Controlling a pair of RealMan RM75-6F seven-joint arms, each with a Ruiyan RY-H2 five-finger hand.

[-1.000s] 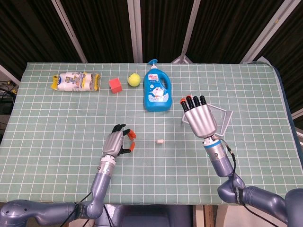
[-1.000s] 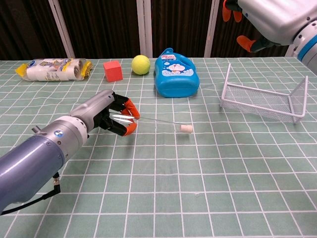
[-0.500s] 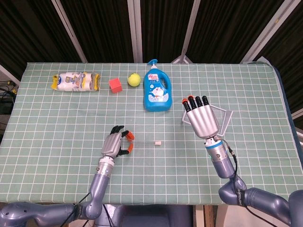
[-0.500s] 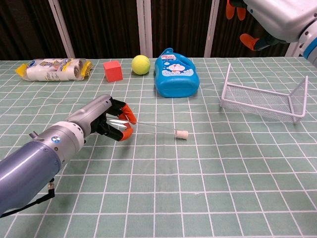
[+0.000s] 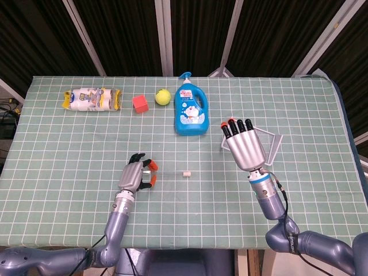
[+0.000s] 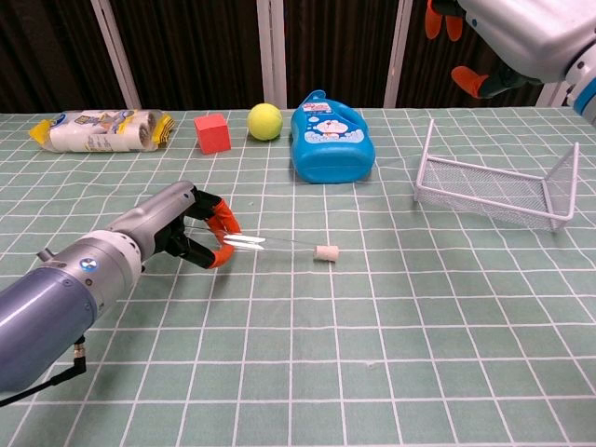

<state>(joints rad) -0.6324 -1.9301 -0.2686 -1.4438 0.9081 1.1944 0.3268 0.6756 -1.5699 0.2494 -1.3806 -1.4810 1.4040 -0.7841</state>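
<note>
My left hand [image 5: 135, 175] [image 6: 177, 233] sits low over the green gridded table [image 5: 69, 167] and pinches one end of a thin clear tube [image 6: 279, 244] between its orange fingertips. The tube points right and ends in a pale stopper [image 5: 186, 173] [image 6: 325, 252] close to the cloth. I cannot tell if the stopper touches the table. My right hand [image 5: 244, 146] [image 6: 507, 37] hangs raised over the near side of a white wire rack [image 5: 275, 144] [image 6: 494, 186], fingers spread and holding nothing.
A blue detergent bottle [image 5: 190, 109] [image 6: 331, 140] lies at the back centre. Left of it are a yellow-green ball [image 5: 163, 96], a red cube [image 5: 140, 103] and a wrapped snack packet [image 5: 92, 99]. Dark panels stand behind the table.
My left hand has drawn back toward the left and near edge, carrying the tube and its stopper along. The right hand has shifted only slightly.
</note>
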